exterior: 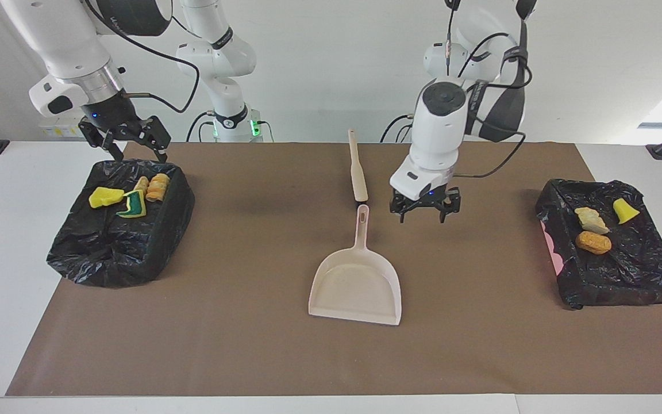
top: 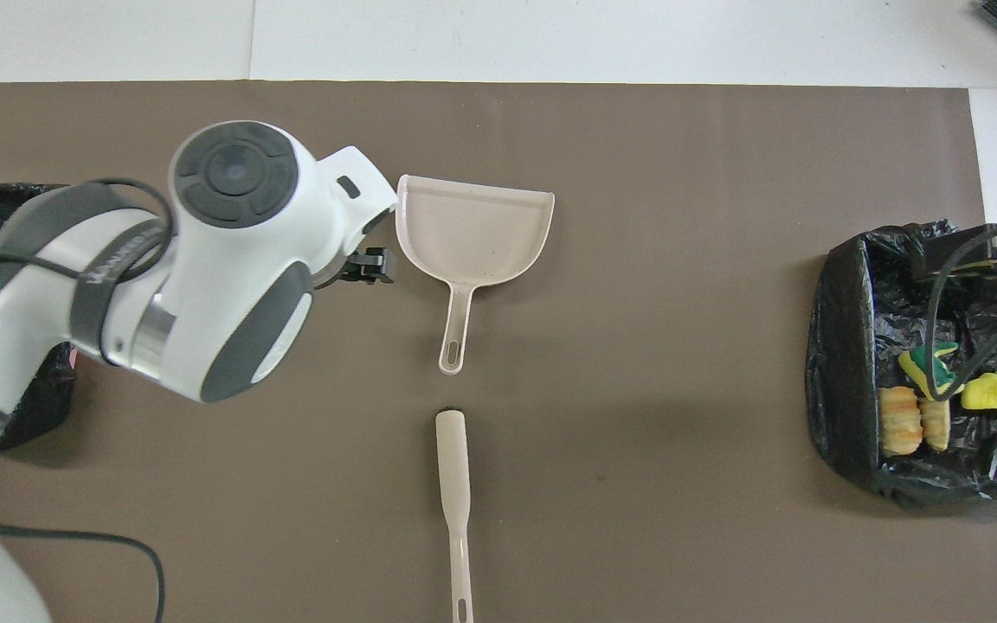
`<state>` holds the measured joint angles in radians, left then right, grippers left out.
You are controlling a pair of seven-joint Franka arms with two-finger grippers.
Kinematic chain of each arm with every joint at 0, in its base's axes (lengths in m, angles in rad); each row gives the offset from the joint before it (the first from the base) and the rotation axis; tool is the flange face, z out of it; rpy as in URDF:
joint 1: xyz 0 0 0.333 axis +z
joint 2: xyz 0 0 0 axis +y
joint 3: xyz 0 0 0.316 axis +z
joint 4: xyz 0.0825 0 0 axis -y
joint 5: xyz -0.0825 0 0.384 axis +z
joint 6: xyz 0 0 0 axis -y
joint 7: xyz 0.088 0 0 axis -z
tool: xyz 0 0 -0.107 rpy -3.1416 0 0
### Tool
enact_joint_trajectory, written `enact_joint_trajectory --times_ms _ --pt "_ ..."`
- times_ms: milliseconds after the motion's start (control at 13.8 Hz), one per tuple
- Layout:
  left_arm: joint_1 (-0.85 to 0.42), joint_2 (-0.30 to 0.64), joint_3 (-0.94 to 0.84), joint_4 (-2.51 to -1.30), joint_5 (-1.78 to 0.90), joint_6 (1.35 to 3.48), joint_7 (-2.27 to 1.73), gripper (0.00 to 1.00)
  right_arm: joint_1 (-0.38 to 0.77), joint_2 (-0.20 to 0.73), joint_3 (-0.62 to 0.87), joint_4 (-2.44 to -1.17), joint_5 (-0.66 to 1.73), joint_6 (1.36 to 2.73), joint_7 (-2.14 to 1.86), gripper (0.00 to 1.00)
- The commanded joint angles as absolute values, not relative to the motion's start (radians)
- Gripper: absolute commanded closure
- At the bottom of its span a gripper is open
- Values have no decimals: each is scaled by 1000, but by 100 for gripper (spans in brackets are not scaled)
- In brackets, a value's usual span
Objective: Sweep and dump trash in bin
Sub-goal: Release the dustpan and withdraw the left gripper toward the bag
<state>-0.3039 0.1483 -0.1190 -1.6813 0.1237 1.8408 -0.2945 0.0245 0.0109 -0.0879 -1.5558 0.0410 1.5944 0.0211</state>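
Beige dustpan [exterior: 355,286] on the mat, left claw [exterior: 424,208] released above it — right claw [exterior: 126,140] released over trash [exterior: 130,204], partly visible overhead.

Dustpan [top: 474,227] on mat, brush [top: 455,484] nearer robots.
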Motion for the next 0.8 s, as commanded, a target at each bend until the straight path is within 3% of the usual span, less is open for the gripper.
enact_joint_trajectory --times_ms 0,218,725 --pt "-281 -10 -63 -1787 78 1783 -192 0 21 9 -86 -1555 46 1608 35 0" --pt "-213 -51 -66 -1747 55 1718 -97 0 21 9 -84 -1555 46 1608 35 0" --pt "-81 -28 -66 -1507 -26 1516 90 0 21 11 -86 -1555 46 1608 35 0"
